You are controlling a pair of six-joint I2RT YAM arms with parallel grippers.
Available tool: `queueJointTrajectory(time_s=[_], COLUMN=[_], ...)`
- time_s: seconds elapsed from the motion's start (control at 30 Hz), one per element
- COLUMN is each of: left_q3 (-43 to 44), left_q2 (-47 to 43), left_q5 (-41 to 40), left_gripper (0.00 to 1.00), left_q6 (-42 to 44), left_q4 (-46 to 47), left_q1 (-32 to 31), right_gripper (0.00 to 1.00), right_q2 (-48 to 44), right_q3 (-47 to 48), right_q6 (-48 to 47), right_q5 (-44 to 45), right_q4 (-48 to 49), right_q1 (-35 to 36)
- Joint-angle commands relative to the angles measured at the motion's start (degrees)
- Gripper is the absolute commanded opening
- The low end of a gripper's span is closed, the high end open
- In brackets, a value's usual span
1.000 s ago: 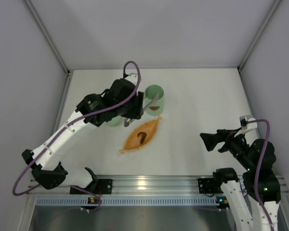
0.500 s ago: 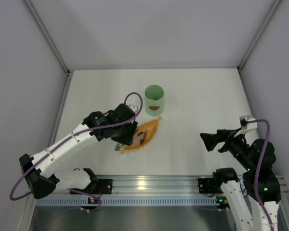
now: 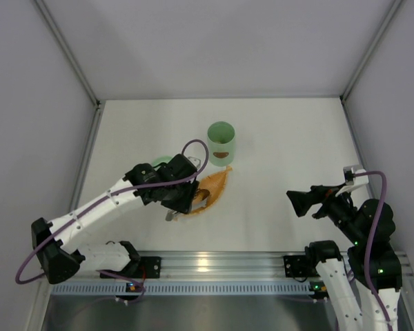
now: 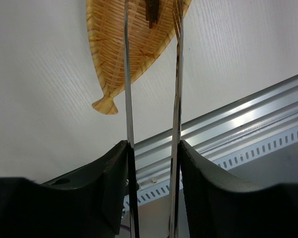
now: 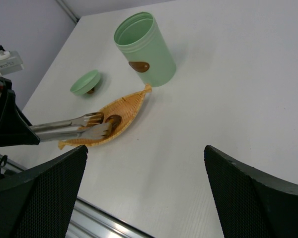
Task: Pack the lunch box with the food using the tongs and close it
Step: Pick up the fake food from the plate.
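The pale green lunch box (image 3: pixel 221 143) (image 5: pixel 145 49) stands upright and open behind the orange leaf-shaped tray (image 3: pixel 217 183) (image 5: pixel 126 105). Its lid (image 5: pixel 85 83) (image 3: pixel 161 161) lies on the table to the left. My left gripper (image 3: pixel 183 201) (image 4: pixel 154 148) is shut on the silver tongs (image 4: pixel 127 99) (image 5: pixel 69 128), whose two arms reach out over the tray. One dark brown piece of food (image 5: pixel 112 120) (image 4: pixel 152 10) lies in the tray right at the tong tips, which stand slightly apart. At the right, away from all of it, my right gripper (image 3: pixel 298 202) (image 5: pixel 144 148) is wide open with nothing in it.
The aluminium rail (image 3: pixel 207 263) (image 4: pixel 238 134) runs along the near table edge, just in front of the tray. Grey walls (image 3: pixel 41 103) close in the left, right and far sides.
My left arm has swung back from beside the lunch box toward the near edge, bringing the tongs down over the tray. The lid it covered now shows. The right arm has not moved.
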Motion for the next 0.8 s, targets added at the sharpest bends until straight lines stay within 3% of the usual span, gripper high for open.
queueJointTrajectory(time_s=[0.0, 0.77], left_q3=[-0.2, -1.6], left_q2=[0.4, 2.0], left_q5=[-0.1, -1.5], left_gripper=[0.49, 0.45], left_q6=[-0.2, -0.7], left_q4=[2.7, 4.5], left_q1=[-0.4, -0.5], right_gripper=[1.00, 0.99], right_q2=[0.5, -0.4], right_q3=[0.7, 0.1], right_q6=[-0.7, -0.7], right_q5=[0.1, 0.4], right_q4=[-0.6, -0.8], right_q1=[0.5, 0.5])
